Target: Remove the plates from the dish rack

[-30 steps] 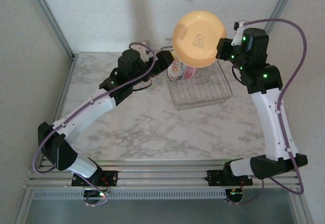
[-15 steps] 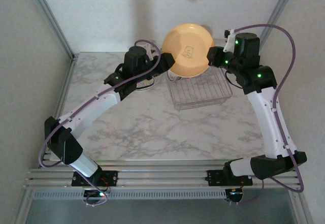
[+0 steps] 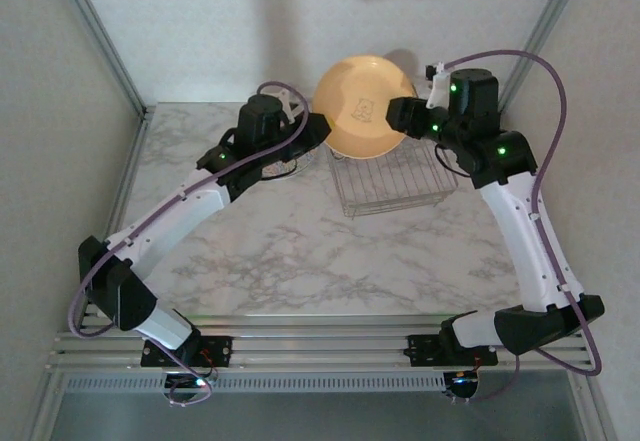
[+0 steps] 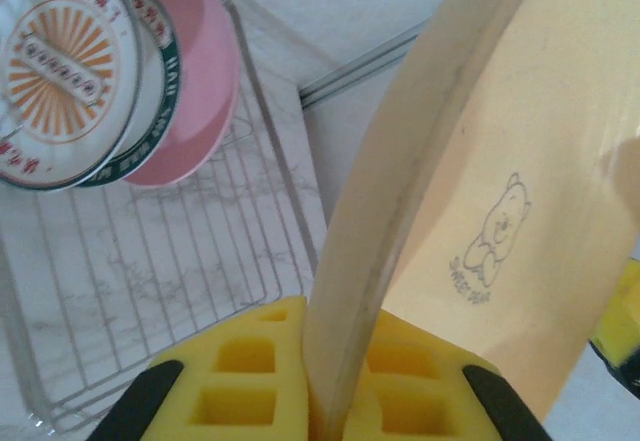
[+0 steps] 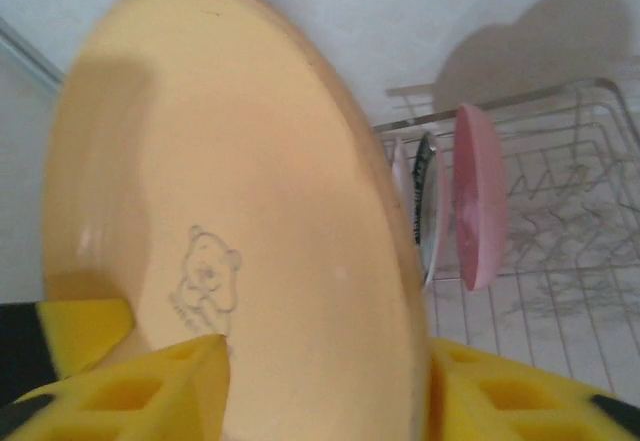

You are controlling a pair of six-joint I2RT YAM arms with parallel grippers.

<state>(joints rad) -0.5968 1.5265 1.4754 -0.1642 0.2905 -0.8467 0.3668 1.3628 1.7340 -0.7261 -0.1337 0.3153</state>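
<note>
Marble-patterned table [image 3: 280, 251], pale walls behind: your two arms meet over its far end, holding a yellow-orange plate [image 3: 360, 106] aloft on its edge. Your left gripper [image 3: 318, 129] is clamped on the plate's left rim, and the left wrist view shows its yellow pads [image 4: 250, 371] against both faces. Your right gripper [image 3: 398, 113] is opening to let go of the opposite rim, with the plate still between its pads. A small bear drawing [image 4: 495, 223] marks the plate's face. The plate hangs above the far left part of the dish rack [image 3: 395, 183], which sits right of centre on the table. At the rack's far end stand a pink plate [image 4: 195, 101], a green-rimmed plate [image 4: 170, 71] and a white plate [image 4: 60, 71] with maroon rim and orange centre motif, upright and close together.
</note>
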